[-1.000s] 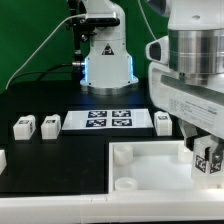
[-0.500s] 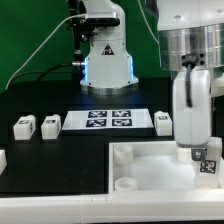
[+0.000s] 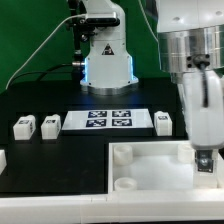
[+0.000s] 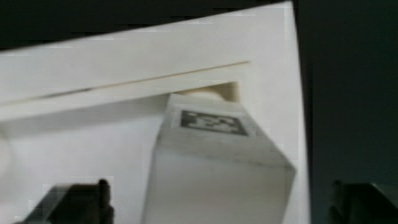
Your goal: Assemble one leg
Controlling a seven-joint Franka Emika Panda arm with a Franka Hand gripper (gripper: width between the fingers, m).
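now my gripper hangs over the white tray at the exterior view's right; my fingers stand apart on either side of the leg, which points into the tray's corner; actual contact i cannot tell.

The robot's pincer has turned at the wrist and sunk lower over the large white square plastic tray at the table's near edge. The small white blocky plastic leg in the tray's corner, whose black-and-white tag faced the exterior camera a second ago, is now partly hidden behind the lowered pincer body.
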